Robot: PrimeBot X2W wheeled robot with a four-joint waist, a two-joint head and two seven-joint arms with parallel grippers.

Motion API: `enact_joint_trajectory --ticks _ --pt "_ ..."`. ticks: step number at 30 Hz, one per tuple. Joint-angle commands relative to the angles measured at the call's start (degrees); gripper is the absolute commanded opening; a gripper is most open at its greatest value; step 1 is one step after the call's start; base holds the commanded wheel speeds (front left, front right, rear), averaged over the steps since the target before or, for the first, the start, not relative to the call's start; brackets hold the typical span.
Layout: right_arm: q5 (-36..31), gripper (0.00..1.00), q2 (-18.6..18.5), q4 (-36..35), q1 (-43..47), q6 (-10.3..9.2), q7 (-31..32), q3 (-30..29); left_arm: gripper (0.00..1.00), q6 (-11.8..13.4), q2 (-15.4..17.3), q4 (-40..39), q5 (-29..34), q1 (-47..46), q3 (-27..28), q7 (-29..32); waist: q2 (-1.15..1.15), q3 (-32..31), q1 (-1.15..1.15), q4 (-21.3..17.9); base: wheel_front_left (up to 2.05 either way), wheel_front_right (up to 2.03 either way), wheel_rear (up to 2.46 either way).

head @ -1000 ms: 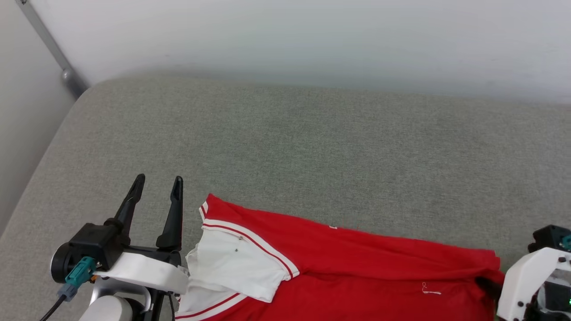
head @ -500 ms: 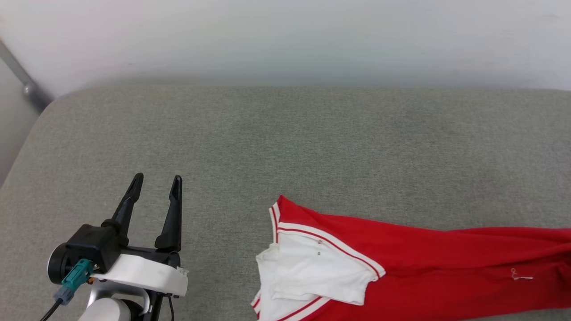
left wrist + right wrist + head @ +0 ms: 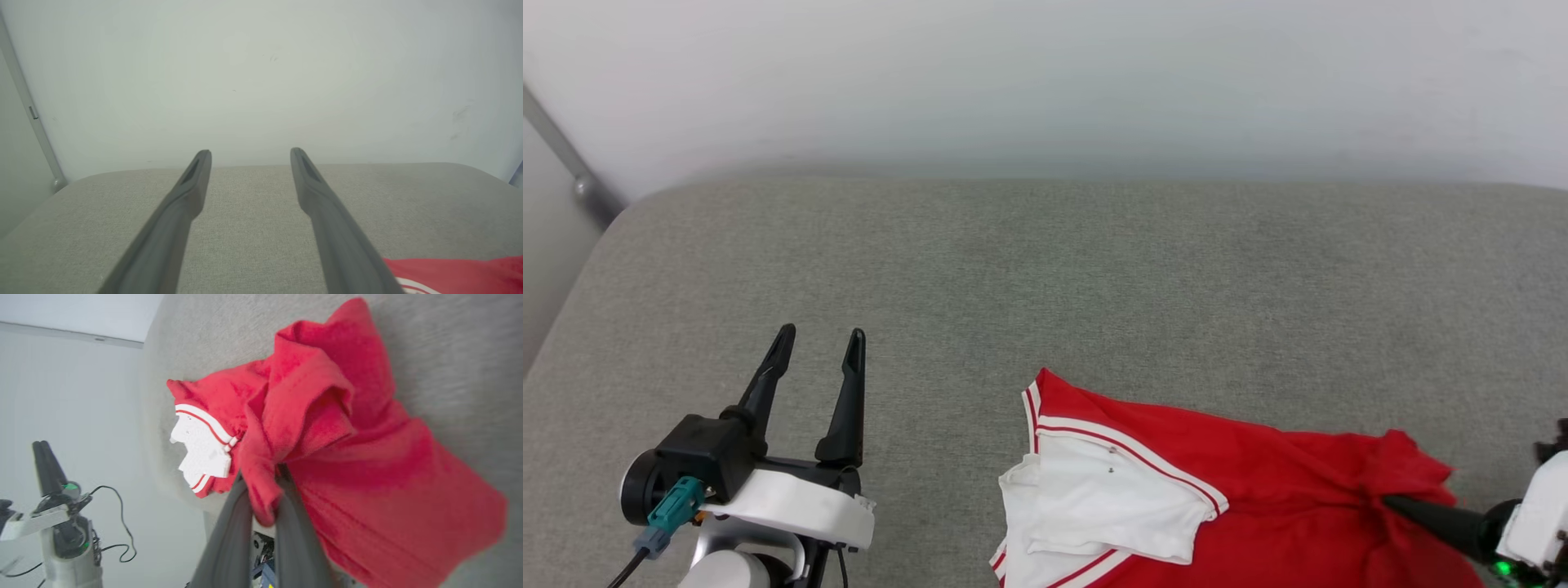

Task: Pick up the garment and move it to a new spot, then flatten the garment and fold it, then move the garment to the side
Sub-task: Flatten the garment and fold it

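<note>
Head view, garment [image 3: 1258, 490]: is lying on the near right part of the grey padded surface [image 3: 1045, 278]. Its red body is bunching up at the right end, and the white sleeve [image 3: 1111, 510] with its red-striped edge is lying folded at the left end.
Right gripper [image 3: 1392, 501]: is reaching in from the right edge, clenching a gathered fold of the red cloth.
Right wrist view, grip: both dark fingers [image 3: 229, 539] are pressing together on a ridge of the garment. The cloth is creasing around the pinch, and the rest is spreading over the surface.
Left gripper [image 3: 821, 331]: is hanging released above bare surface, fingers spread and holding nothing. It is sitting to the left of the sleeve, well apart from it.
Left wrist view: the fingers are pointing toward the pale wall [image 3: 261, 81]. A red strip of the garment is showing at the lower right corner.
</note>
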Motion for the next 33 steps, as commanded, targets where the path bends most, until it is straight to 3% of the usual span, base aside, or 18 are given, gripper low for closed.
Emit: enact_joint_trajectory --ticks 1,6,7,18,26,27,28,33 --pt "7.50 0.00 0.38 3.77 -0.31 -0.05 -0.32 1.38 1.00 -0.10 0.11 0.02 0.00 -0.19 -0.21 0.10 0.00 -0.56 0.00 1.05 0.00 0.00 0.00" --pt "20.82 0.00 0.25 10.60 -0.44 -0.04 -3.58 7.78 1.00 -0.41 0.08 0.48 -0.30 -0.17 -0.69 0.42 0.00 -1.57 0.00 2.75 0.00 0.00 0.00" --pt "26.60 0.00 0.28 13.29 -0.15 -0.04 -7.13 14.57 1.00 -0.68 0.01 0.64 -0.26 -0.38 -1.03 0.53 0.00 -2.03 0.00 3.97 0.00 0.00 0.00" --pt "37.79 0.00 0.21 15.07 -7.69 -0.04 -24.51 35.29 1.00 -1.69 -0.83 1.54 -0.44 -2.08 -2.62 0.74 0.00 -0.93 0.00 8.17 0.00 0.00 0.00" --pt "23.95 0.00 -0.05 22.48 -11.39 -0.04 -33.07 42.11 1.00 -2.33 -2.16 2.92 -0.78 -3.29 -2.80 -0.50 0.00 2.39 0.00 9.75 0.00 0.00 0.00" --pt "21.82 0.38 -0.09 23.82 -11.68 -0.04 -34.24 42.90 1.00 -2.39 -2.34 3.12 -0.81 -3.43 -2.72 -0.65 0.00 2.82 0.00 9.72 0.00 0.00 0.00" --pt "20.41 1.00 -0.08 24.64 -12.13 -0.04 -35.37 43.70 1.00 -2.43 -2.53 3.27 -0.81 -3.57 -2.64 -0.80 0.00 3.18 0.00 9.67 0.00 0.00 0.00" --pt "17.59 1.00 -1.36 23.82 -13.44 -0.04 -37.85 47.33 1.00 -2.74 -2.87 4.05 -0.65 -3.93 -2.21 -1.41 0.00 4.24 0.00 8.70 0.00 0.00 0.00"
